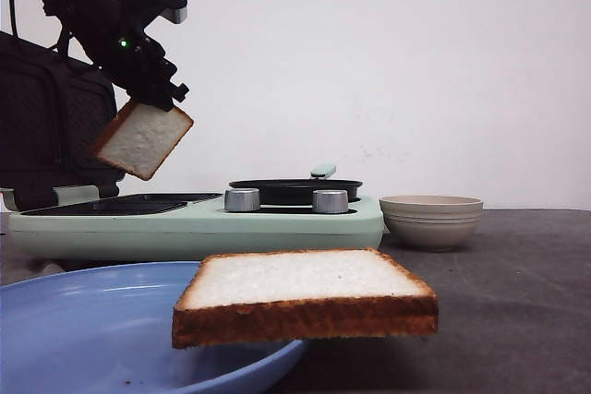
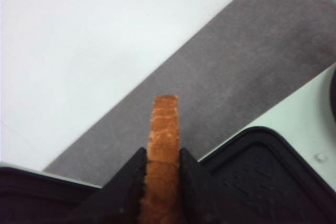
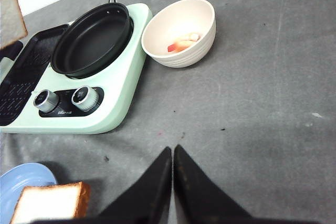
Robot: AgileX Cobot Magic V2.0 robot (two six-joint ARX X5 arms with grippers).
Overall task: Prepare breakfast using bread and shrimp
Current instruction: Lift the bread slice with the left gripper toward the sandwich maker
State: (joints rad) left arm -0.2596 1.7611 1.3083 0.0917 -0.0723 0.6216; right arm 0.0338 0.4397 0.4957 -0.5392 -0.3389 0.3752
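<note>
My left gripper (image 1: 155,97) is shut on one bread slice (image 1: 141,139), holding it tilted in the air above the cooker's left griddle. In the left wrist view that bread (image 2: 164,124) shows edge-on, pinched between the two fingers of the gripper (image 2: 163,162). A second bread slice (image 1: 305,292) lies half on the blue plate (image 1: 83,329), overhanging its rim; it shows again (image 3: 50,202) in the right wrist view. The shrimp (image 3: 183,42) lies in the beige bowl (image 3: 198,13). My right gripper (image 3: 172,151) hovers shut and empty over the grey table, apart from everything.
A mint-green cooker (image 1: 194,224) stands mid-table with a black griddle (image 3: 21,85), two metal knobs and a black pan (image 3: 92,38) on its burner. The bowl (image 1: 431,220) stands just right of it. Bare grey table (image 3: 262,129) spreads to the right.
</note>
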